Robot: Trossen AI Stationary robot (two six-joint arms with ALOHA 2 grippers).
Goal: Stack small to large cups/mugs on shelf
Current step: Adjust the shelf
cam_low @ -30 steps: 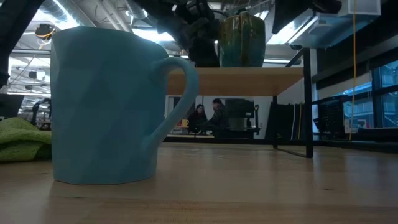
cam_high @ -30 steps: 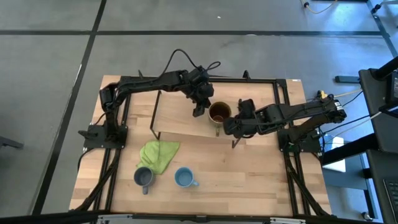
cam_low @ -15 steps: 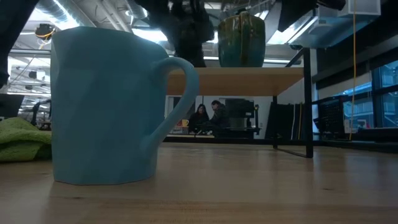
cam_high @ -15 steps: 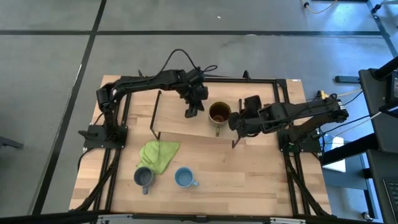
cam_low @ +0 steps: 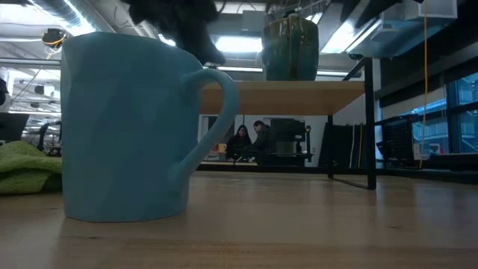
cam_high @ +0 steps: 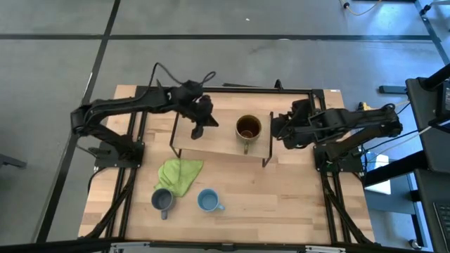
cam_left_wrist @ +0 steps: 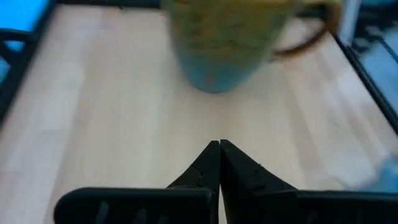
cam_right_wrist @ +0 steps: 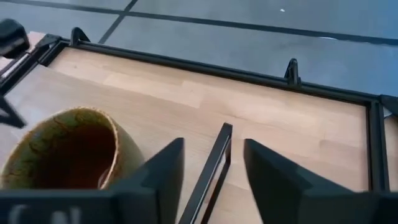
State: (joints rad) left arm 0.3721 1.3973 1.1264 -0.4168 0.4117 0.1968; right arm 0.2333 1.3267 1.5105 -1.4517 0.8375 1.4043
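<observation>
The olive-brown mug (cam_high: 247,128) stands upright on its base on the right part of the shelf (cam_high: 218,144), and also shows in the low view (cam_low: 290,48). My left gripper (cam_high: 197,131) is shut and empty above the shelf's left part, to the mug's left; its tips meet in the left wrist view (cam_left_wrist: 219,146). My right gripper (cam_high: 277,128) is open and empty just past the shelf's right end; in the right wrist view (cam_right_wrist: 213,149) its fingers stand on either side of the shelf's black rod leg (cam_right_wrist: 214,158), apart from the mug (cam_right_wrist: 62,149). The grey-blue mug (cam_high: 162,200) and the light-blue mug (cam_high: 207,202) stand on the table near its front edge.
A lime-green cloth (cam_high: 179,174) lies bunched on the table in front of the shelf's left end. The light-blue mug (cam_low: 127,127) fills the left of the low view. The table's black frame (cam_high: 295,90) runs along the far edge. People sit in the room behind (cam_low: 250,138).
My left gripper has moved from beside the olive-brown mug toward the table's left, along the shelf. My right gripper has drawn back from the mug toward the table's right edge, past the shelf's end. The mug stays upright in the same place on the shelf.
</observation>
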